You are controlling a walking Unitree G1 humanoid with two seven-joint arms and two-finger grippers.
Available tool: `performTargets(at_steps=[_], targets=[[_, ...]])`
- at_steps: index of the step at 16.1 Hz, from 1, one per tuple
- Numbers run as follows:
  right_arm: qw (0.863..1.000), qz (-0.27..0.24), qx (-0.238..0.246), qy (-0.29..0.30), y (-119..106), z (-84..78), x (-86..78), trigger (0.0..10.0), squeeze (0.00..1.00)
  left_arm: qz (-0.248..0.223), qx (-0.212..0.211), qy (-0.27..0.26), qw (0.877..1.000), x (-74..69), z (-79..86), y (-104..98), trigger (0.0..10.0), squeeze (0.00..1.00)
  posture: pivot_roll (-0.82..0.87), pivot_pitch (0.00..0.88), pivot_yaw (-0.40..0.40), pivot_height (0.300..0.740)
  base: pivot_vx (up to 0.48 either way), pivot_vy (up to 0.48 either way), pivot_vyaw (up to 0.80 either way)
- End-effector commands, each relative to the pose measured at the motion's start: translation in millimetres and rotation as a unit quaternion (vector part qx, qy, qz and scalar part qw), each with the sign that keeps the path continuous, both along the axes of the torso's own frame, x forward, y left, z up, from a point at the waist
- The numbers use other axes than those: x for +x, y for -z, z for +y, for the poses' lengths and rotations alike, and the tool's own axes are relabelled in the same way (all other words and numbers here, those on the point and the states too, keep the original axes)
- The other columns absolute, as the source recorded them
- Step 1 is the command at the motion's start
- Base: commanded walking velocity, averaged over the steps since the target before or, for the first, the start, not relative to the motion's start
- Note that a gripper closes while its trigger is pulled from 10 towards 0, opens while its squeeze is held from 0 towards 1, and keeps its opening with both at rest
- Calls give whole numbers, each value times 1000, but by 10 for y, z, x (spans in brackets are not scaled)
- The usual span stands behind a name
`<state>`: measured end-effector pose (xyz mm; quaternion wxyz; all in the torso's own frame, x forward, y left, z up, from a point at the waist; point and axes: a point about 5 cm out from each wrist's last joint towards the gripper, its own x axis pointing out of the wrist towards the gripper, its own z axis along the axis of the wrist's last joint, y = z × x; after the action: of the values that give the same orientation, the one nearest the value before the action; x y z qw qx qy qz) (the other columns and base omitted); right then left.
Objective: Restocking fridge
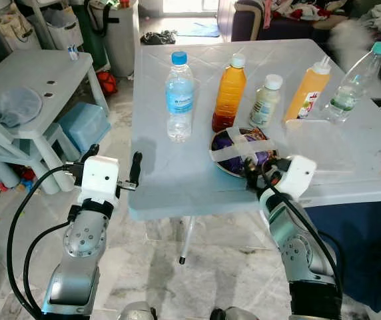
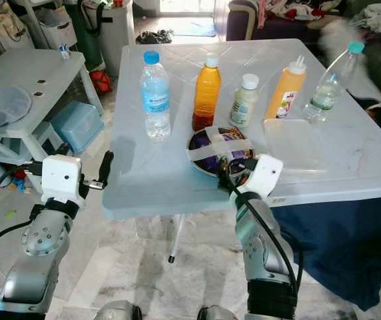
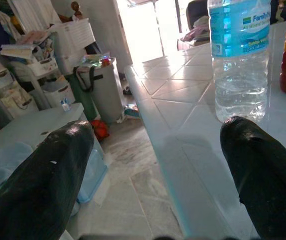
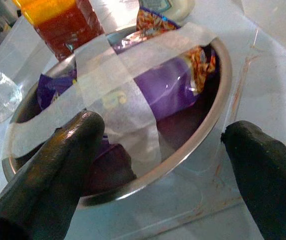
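Observation:
On the white table [image 1: 177, 180] stand a water bottle [image 1: 179, 97], an orange juice bottle [image 1: 230, 93], a small white bottle [image 1: 266, 101], an orange squeeze bottle [image 1: 307, 90] and a clear teal-capped bottle [image 1: 354, 83]. A metal bowl [image 1: 238, 150] of purple packets, taped across, sits near the front edge. My right gripper [image 1: 264, 168] is open at the bowl's near rim [image 4: 193, 150]; one finger [image 4: 63, 155] reaches over the rim, the other stays outside. My left gripper [image 1: 112, 161] is open at the table's front left corner, with the water bottle [image 3: 238, 55] ahead of it.
A clear plastic box [image 1: 317, 143] lies right of the bowl. A pale side table [image 1: 24, 87] with a blue bin [image 1: 84, 123] under it stands to the left. A dark blue cloth [image 1: 364, 240] hangs below the table's right side. Marble floor [image 1: 164, 267] lies beneath.

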<state>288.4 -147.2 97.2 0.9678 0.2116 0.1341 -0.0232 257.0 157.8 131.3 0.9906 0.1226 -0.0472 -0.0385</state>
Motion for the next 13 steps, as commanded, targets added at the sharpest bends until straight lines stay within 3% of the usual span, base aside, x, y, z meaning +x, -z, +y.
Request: performTargets(at_steps=[1, 4, 5, 6, 10, 11, 13], targets=[[1000, 3, 19, -2, -17, 74, 4, 10000, 0, 3, 1, 5, 1000, -1, -15, 17, 10000, 0, 134, 44, -17, 740, 0, 0, 0], [999, 31, 28, -8, 66, 79, -50, 10000, 0, 2, 1, 7, 1000, -2, -21, 14, 10000, 0, 132, 46, -17, 740, 0, 0, 0], [998, 42, 50, -5, 85, 74, -55, 10000, 0, 3, 1, 8, 1000, -3, -23, 14, 10000, 0, 132, 47, -16, 740, 0, 0, 0], [996, 53, 75, -5, 94, 64, -38, 0, 0, 3, 1, 9, 1000, -4, -26, 13, 10000, 0, 133, 48, -16, 740, 0, 0, 0], [993, 63, 97, -9, 10, 14, 33, 0, 0, 4, 0, 11, 1000, -12, -37, 21, 10000, 0, 128, 56, -14, 740, 0, 0, 0], [989, 76, 129, 2, -21, -22, 74, 0, 0, 5, -1, 15, 1000, -18, -59, 26, 10000, 0, 129, 59, -12, 740, 0, 0, 0], [986, 85, 143, 10, -28, -34, 92, 0, 0, 5, -1, 15, 1000, -16, -60, 25, 10000, 0, 129, 60, -11, 740, 0, 0, 0]])
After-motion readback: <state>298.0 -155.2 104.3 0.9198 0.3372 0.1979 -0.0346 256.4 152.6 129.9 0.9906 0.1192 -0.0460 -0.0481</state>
